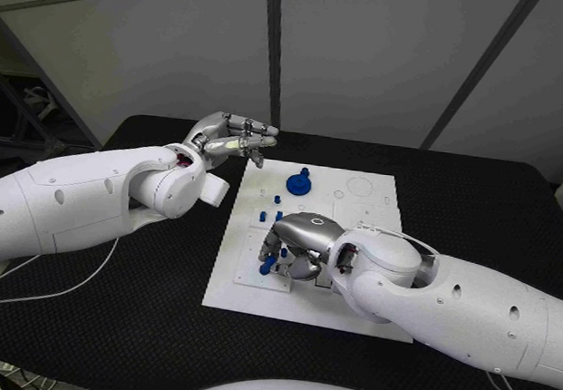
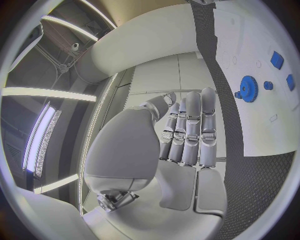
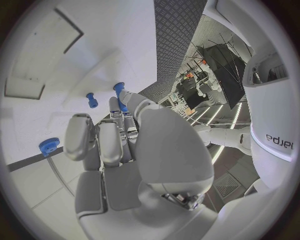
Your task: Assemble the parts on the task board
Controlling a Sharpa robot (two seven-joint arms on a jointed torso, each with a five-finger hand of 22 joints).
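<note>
The white task board (image 1: 339, 300) lies in the middle of the black table. My right hand (image 1: 300, 245) is low over the board's left side, fingers curled down. Its fingertips pinch a small blue peg (image 1: 269, 265) (image 3: 120, 95) that touches or nearly touches the board. A second blue peg (image 3: 92, 100) stands just beside it. A blue gear (image 1: 301, 183) (image 2: 249, 89) (image 3: 49, 146) sits near the far edge. My left hand (image 1: 234, 140) (image 2: 187, 130) hangs above the table off the board's far left corner, fingers straight and holding nothing.
Several small blue pieces (image 1: 271, 216) (image 2: 277, 60) stand on the board between the gear and my right hand. The board's right half (image 1: 367, 197) carries only outlines and holes. Black table (image 1: 129, 310) surrounds the board on all sides.
</note>
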